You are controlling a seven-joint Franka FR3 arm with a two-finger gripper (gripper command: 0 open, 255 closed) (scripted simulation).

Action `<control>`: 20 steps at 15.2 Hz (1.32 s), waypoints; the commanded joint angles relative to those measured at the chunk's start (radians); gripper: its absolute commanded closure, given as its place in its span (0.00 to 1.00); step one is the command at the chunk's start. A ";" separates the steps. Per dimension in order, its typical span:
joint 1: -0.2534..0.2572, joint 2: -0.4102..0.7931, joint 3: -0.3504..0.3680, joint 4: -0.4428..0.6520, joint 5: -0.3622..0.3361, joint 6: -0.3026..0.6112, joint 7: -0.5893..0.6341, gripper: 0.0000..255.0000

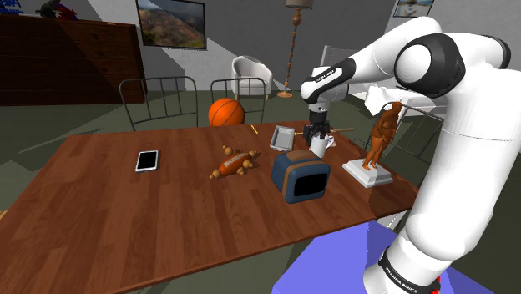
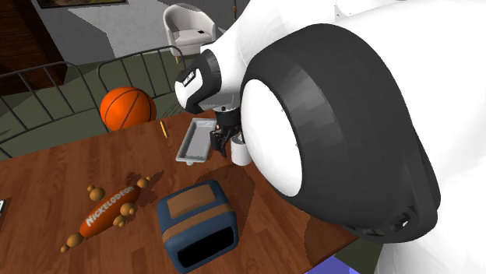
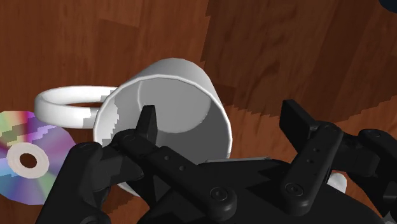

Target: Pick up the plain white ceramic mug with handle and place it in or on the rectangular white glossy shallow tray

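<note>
Wrist view looks down into the white mug (image 3: pixel 172 102), which stands upright on the brown wooden table (image 3: pixel 286 51) with its mouth toward the camera. The gripper (image 3: pixel 221 109) has its jaws apart and clamps nothing. One black finger (image 3: pixel 147 124) shows against the mug's inside. The other stands outside the wall, on the side away from the handle (image 3: pixel 67 105), with bare table between it and the mug. The handle points toward a rainbow-sheened disc (image 3: pixel 25 156) lying flat on the table close by.

From the shoulder view the gripper hangs straight down over the mug, toward the table's far right part. The shallow white tray (image 1: pixel 282 137) lies just to that view's left of the mug, near it but apart. A blue box with a dark opening (image 1: pixel 300 175) stands nearer the camera than both. To the view's right of the mug, a brown figurine on a white base (image 1: pixel 374 150) stands at the table's edge. Further left lie an orange toy (image 1: pixel 232 163) and a white-framed dark slab (image 1: pixel 147 160). An orange basketball (image 1: pixel 225 111) sits by the table's far edge, though I cannot tell whether it rests on the table
</note>
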 commanded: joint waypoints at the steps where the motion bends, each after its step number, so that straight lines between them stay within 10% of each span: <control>1: 0.000 0.000 0.000 0.000 0.000 0.000 0.000 0.00; 2: 0.000 0.000 0.000 0.000 0.000 0.000 0.000 1.00; 20: 0.005 -0.053 -0.004 0.058 -0.017 -0.109 0.006 1.00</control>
